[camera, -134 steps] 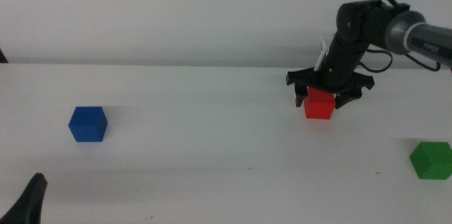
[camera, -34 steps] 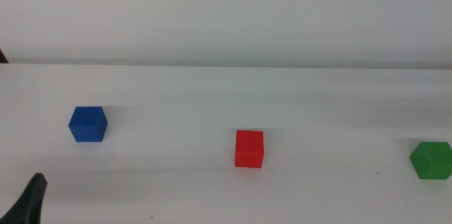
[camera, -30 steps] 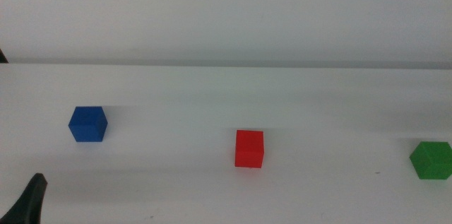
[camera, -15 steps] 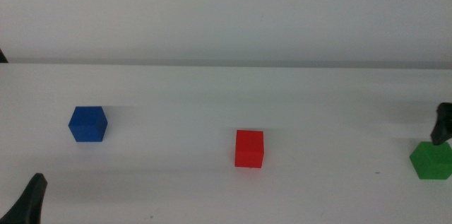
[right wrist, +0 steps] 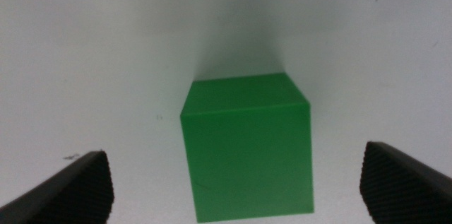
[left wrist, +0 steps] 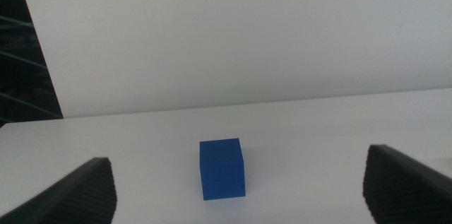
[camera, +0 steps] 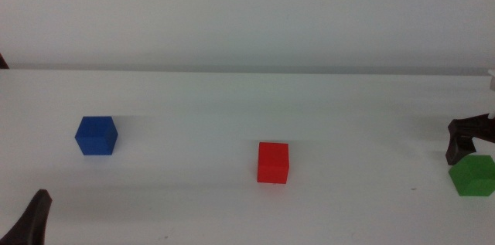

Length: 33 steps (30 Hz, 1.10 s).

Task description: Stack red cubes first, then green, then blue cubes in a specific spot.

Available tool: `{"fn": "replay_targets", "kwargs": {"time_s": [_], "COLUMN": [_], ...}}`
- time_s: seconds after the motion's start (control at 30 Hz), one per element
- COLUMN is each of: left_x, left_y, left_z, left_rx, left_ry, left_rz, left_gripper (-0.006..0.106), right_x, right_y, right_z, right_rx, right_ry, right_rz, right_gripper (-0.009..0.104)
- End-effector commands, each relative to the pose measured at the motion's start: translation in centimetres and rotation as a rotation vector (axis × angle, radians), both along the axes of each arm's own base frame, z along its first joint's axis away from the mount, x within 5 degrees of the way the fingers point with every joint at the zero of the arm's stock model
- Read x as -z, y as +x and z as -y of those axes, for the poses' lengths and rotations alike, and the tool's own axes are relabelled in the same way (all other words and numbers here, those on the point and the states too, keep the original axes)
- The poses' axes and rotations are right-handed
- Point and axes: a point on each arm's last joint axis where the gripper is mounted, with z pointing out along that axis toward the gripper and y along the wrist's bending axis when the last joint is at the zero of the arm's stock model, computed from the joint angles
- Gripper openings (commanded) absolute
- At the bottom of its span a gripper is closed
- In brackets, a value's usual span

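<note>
Red cube (camera: 273,162); green cube (right wrist: 246,146); blue cube (left wrist: 222,169); white table (camera: 186,199) (all plain, unpatterned).

You are looking at a bare test bench, most likely a lab: a plain white table (camera: 232,206) against a blank pale wall (camera: 247,13), with only three coloured cubes and robot gripper jaws in sight, nothing domestic.

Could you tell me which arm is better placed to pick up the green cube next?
The right. The right gripper hangs directly over the green cube, jaws open on either side of it. The left gripper waits across the table, facing the blue cube.
</note>
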Motion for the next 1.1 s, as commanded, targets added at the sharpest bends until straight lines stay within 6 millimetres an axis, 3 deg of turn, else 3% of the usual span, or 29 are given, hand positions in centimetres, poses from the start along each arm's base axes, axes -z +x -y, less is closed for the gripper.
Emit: {"fn": "replay_targets", "kwargs": {"time_s": [0.0,0.73,0.93,1.07], "left_x": [1.0,1.0,1.0,1.0], "left_y": [-0.1,-0.1,-0.1,-0.1], "left_z": [0.0,0.0,0.0,0.0], "left_rx": [-0.002,-0.002,-0.002,-0.002], "left_ry": [-0.007,-0.007,-0.007,-0.007], "left_rz": [0.017,0.017,0.017,0.017], "left_gripper": [0.094,0.094,0.094,0.094], "right_x": [0.2,3.4,4.2,4.7], "right_y": [-0.2,0.6,0.8,0.9], "right_z": [0.0,0.4,0.2,-0.2], "right_rx": [-0.002,-0.029,-0.046,-0.062], "right_ry": [-0.014,-0.043,-0.048,-0.046], "right_rz": [-0.013,-0.061,-0.082,-0.096], "right_gripper": [0.093,0.092,0.080,0.062]}}
